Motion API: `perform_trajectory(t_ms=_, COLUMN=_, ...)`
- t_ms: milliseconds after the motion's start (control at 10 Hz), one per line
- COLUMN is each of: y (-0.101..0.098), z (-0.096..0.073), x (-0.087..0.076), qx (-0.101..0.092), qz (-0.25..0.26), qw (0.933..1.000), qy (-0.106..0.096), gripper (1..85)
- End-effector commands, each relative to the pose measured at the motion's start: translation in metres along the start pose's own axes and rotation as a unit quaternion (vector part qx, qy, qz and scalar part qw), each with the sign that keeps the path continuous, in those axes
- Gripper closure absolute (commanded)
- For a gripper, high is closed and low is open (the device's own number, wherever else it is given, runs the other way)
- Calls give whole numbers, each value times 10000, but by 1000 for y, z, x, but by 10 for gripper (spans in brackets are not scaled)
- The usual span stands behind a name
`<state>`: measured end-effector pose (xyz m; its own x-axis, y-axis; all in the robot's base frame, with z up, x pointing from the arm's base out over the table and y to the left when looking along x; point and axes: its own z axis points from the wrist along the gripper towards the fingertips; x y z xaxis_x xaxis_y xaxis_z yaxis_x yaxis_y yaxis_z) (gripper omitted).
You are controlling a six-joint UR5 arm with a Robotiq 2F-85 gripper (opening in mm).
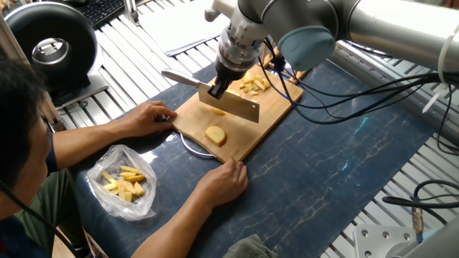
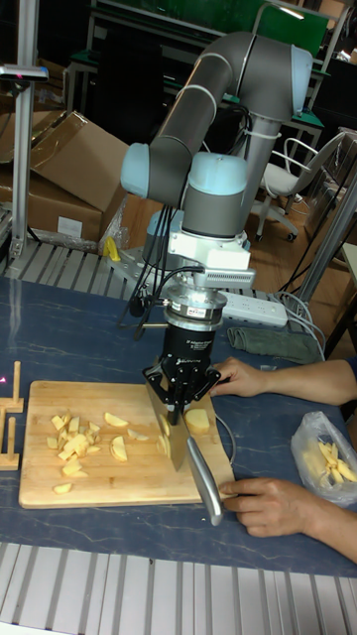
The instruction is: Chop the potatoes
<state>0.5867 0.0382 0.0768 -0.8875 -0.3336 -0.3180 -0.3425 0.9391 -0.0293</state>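
One robot arm hangs over the desk (image 1: 344, 179). Its gripper (image 1: 219, 87) has its jaws closed tight on one knife (image 1: 233, 104). The knife's blade points down at one wooden cutting board (image 1: 269, 115), and its handle sticks out toward the person.

The potatoes are on the board. One big rounded piece (image 1: 215, 135) lies near the front edge of the board, just beside the blade. One small piece (image 1: 219, 112) sits right under the blade. A pile of cut pieces (image 1: 252, 85) lies at the far end of the board; they are too many and too small to count in the fixed view. In the tall fixed view about a dozen cut bits (image 2: 84, 437) are spread over the left half of the board.

One person sits at the desk with two hands at the board. One hand (image 1: 150, 117) rests at the board's near-left edge. The other hand (image 1: 224, 183) touches the front corner.

One clear plastic bag (image 1: 123, 180) with yellow sticks in it lies on the desk, well apart from the board.

There is a small label on the robot's wrist in the tall fixed view, but it is too tiny to read.
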Motion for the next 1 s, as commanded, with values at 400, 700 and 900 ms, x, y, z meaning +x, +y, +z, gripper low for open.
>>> perform_trajectory(t_ms=400, y=-3, z=17, x=3, qx=105, qz=6, qw=9997, qy=-226, gripper=847)
perform_trajectory(t_ms=700, y=-12, z=16, x=20, qx=198, qz=-231, qw=9989, qy=-343, gripper=847)
perform_trajectory(t_ms=900, y=-40, z=-17, x=30, qx=461, qz=-746, qw=9961, qy=-57, gripper=847)
